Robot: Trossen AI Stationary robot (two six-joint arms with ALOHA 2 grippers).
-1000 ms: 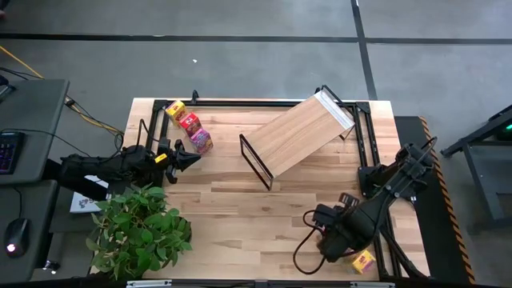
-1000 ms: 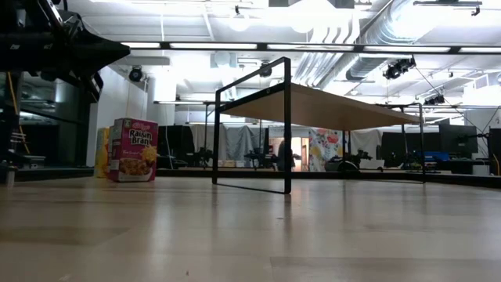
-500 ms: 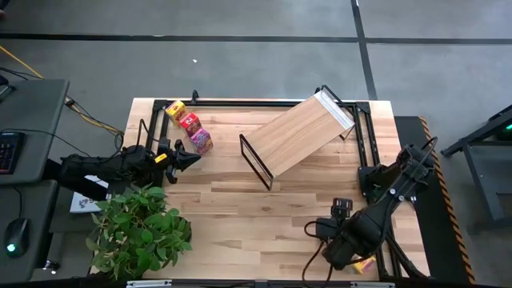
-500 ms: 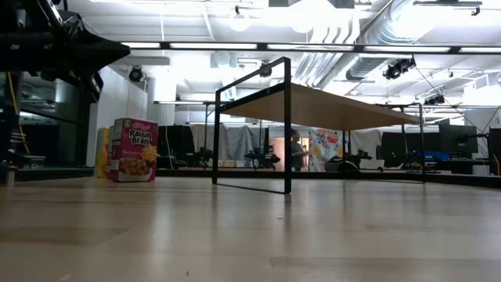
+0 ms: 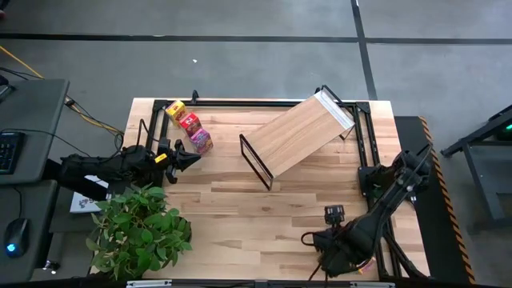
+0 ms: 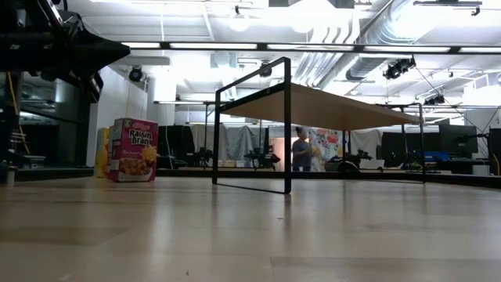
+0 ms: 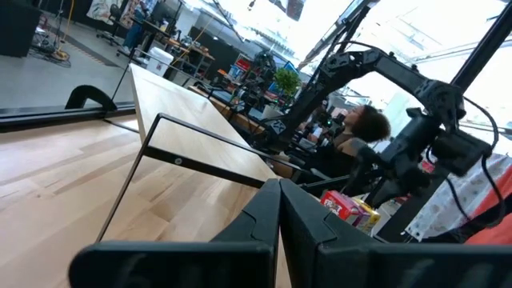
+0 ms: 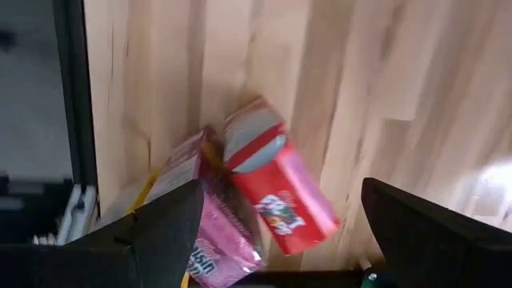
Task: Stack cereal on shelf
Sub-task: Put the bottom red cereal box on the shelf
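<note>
- Right now my right gripper (image 5: 340, 258) hangs over the near right corner of the tabletop (image 5: 232, 208), fingers spread wide with nothing between them, pointed down at a small cluster of cereal.
- Below it, in my right wrist view, a red box (image 8: 276, 188) lies tilted with its grey-and-red end flap toward me, touching a pink box (image 8: 204, 232) beside it; a sliver of yellow shows at the pink box's edge, likely a third box, mostly hidden.
- That cluster sits just beside the black rail (image 8: 76, 104) at the tabletop's edge, so I judge the step in hand is the reach for the first pick, most likely the red box, which lies on top and most exposed.
- Next I would need to come lower, turn the fingers to straddle the red box across its narrow faces, and close without nudging the pink one into the rail.
- Farther off, the shelf (image 5: 302, 136) stands at an angle in the far middle of the tabletop, its board bare and nothing on it yet.
- On the far left, three more boxes stand in a row: yellow (image 5: 175, 109), red (image 5: 188, 122), pink (image 5: 201, 141). The low view shows the nearest one's front (image 6: 131, 150) upright.
- My left gripper (image 5: 186, 158) waits just beside that row, fingers pressed together and empty.
</note>
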